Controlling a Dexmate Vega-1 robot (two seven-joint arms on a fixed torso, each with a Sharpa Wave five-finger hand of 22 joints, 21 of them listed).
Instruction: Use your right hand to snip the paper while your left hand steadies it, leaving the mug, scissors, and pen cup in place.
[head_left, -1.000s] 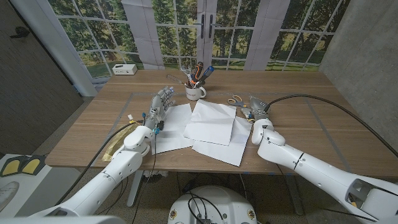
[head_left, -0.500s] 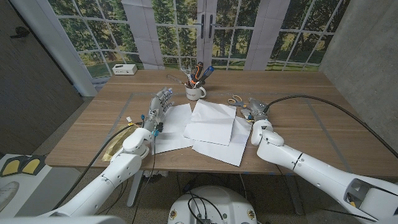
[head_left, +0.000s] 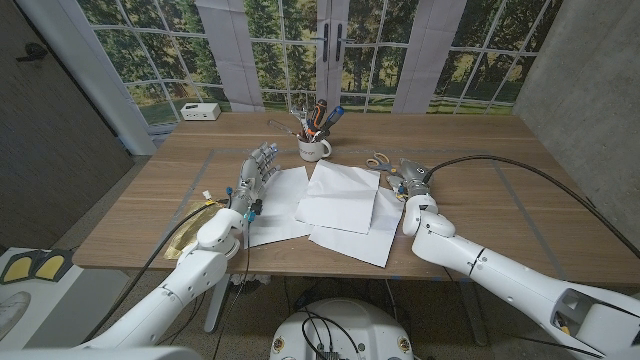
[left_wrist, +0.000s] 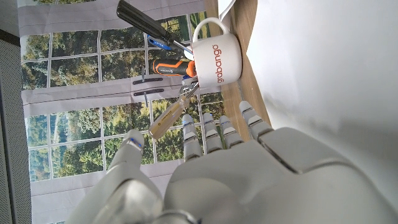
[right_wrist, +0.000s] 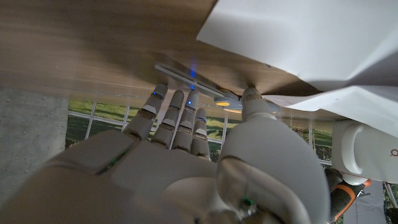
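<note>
Left hand at the left edge of the paper, fingers extended and close together, holding nothing. Right hand just beside the scissors, fingers straight and slightly parted, tips next to the blades; contact cannot be told. Paper lying as overlapping white sheets mid-table, between both hands. Mug with tools behind the paper, upright on the wooden table.
</note>
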